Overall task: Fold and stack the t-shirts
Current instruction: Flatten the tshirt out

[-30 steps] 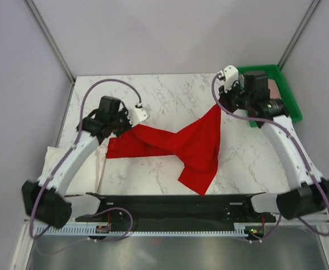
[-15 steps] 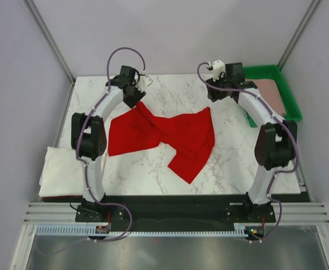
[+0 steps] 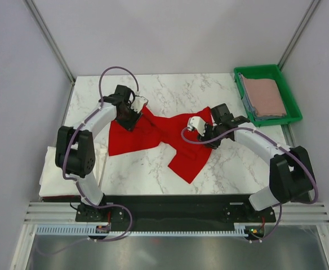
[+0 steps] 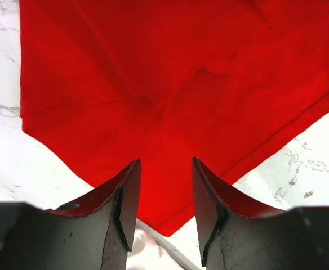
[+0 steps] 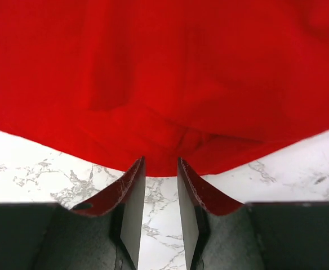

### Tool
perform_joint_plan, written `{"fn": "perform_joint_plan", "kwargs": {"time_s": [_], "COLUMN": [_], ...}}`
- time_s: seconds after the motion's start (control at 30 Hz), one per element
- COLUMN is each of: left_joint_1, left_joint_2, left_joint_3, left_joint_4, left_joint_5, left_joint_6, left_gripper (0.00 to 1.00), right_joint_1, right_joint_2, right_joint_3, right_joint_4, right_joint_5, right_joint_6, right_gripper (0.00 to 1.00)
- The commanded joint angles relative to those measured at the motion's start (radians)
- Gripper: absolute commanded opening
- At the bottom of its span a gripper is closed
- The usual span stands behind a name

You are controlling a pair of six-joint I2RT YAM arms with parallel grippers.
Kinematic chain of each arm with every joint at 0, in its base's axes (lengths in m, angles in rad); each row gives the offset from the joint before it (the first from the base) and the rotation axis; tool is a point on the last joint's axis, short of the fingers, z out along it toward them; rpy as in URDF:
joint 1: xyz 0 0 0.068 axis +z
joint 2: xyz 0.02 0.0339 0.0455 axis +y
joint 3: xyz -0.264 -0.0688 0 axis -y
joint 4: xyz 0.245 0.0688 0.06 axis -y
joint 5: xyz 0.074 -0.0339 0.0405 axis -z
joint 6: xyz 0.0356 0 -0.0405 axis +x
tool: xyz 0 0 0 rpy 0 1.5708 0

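Marbled tabletop inside a pale-walled booth, with my two arms reaching in from the near edge.

Left gripper: jaws parted with nothing between them, poised over a corner of the red t-shirt where its edges run to a point.

Right gripper: jaws parted more narrowly and also empty, tips at the curved edge of the same shirt, with bare marble showing in the gap.

Outward from the jaws, the red shirt lies rumpled and twisted across the middle of the table. Its left part is spread and its right part trails toward the arm bases. I cannot say from overhead whether either fingertip touches the cloth.

The white t-shirt lies at the table's left edge. The dusty-pink t-shirt rests in the green tray at the far right.

Step in hand, as I judge it: take hold of the red shirt and flatten it. To do it well I would pinch a single layer at each edge, close fully before lifting, then draw the grips apart until the twist falls out.
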Motion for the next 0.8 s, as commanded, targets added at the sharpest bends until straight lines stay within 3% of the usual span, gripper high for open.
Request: {"fn": "perform_joint_plan", "kwargs": {"time_s": [0.0,0.27,0.77], "left_joint_1": [0.001,0.0,0.0], "left_joint_2": [-0.005,-0.011,-0.004], "left_joint_3": [0.01,-0.012,-0.022], "left_joint_4": [0.01,0.01,0.01], "left_joint_5": [0.044,0.041,0.006], "left_joint_6": [-0.062,-0.093,-0.085], "left_gripper": [0.48,0.48,0.47], "right_joint_1": [0.023,0.025,0.023], "right_joint_2": [0.029,0.175,0.262], "right_joint_3": [-0.02,0.008,0.055], "right_joint_4": [0.058,0.066,0.052], "right_joint_5": [0.03,0.09,0.048], "right_joint_6": [-0.16,-0.238,-0.227], "right_gripper": [0.37,0.36,0.32]}}
